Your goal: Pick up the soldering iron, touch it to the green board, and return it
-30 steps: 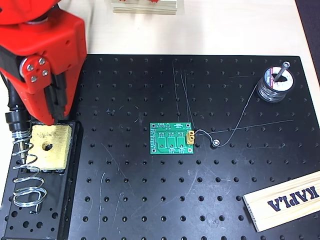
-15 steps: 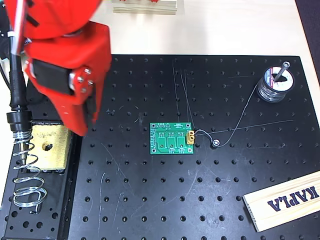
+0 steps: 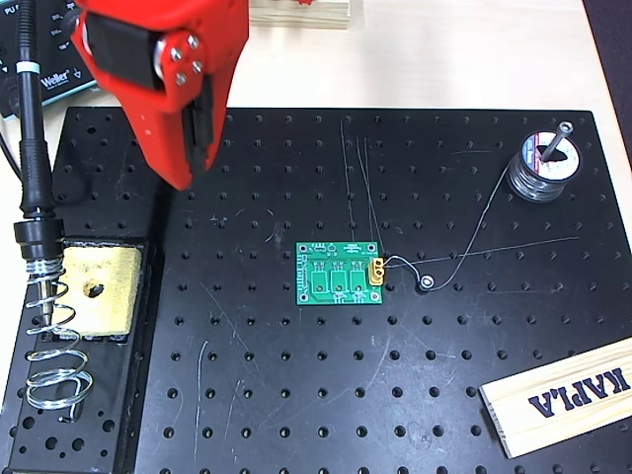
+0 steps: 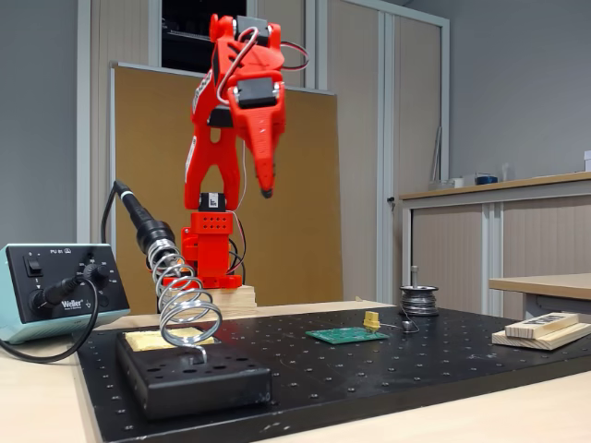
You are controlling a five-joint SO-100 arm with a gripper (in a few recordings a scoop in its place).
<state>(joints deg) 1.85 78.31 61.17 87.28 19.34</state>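
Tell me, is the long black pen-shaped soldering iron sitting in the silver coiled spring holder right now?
Yes, the long black pen-shaped soldering iron rests tip-down in the silver coiled spring holder, apart from the raised red tool.

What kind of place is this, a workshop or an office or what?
Probably an electronics lab bench in an office-like room. A soldering iron sits in its spring holder beside a Weller station, and a spool of solder wire stands on the black perforated plate.

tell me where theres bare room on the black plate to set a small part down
Two bare patches of the black perforated plate: below the green board across to the KAPLA block, and above the board beside the solder spool. It is crowded at the left by the coiled spring holder and yellow sponge.
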